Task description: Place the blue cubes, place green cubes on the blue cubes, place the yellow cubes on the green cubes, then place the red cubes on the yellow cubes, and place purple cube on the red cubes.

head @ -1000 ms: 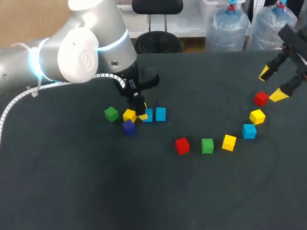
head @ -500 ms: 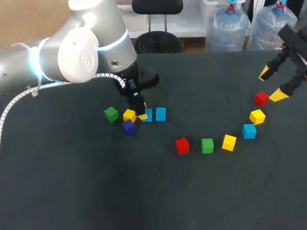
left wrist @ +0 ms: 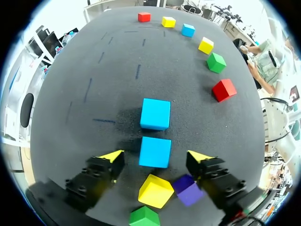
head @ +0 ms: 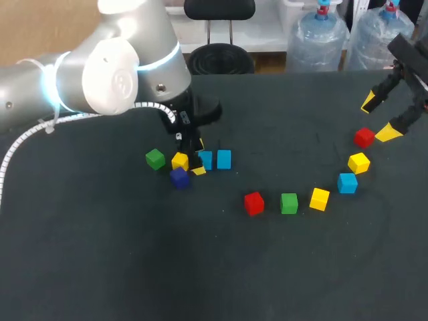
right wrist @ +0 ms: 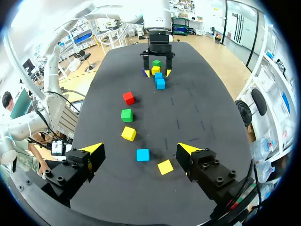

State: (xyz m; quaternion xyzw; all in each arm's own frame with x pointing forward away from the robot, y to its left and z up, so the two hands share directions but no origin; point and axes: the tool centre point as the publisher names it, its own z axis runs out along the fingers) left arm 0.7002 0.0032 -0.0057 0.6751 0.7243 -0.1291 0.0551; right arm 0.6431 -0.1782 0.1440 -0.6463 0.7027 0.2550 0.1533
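Straddling one blue cube point(left wrist: 155, 151) untouched, the left hand point(left wrist: 156, 155) is released; the right hand point(right wrist: 140, 148) hangs released too.

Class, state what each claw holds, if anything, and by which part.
Nothing is held. The left claw is open around a blue cube; the right claw is open.

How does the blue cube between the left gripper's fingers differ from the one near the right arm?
The left gripper has open fingers either side of the first blue cube; no gripper surrounds the other blue cube. The first neighbours a third blue cube; the other lies between two yellow cubes. Both lie flat, unstacked.
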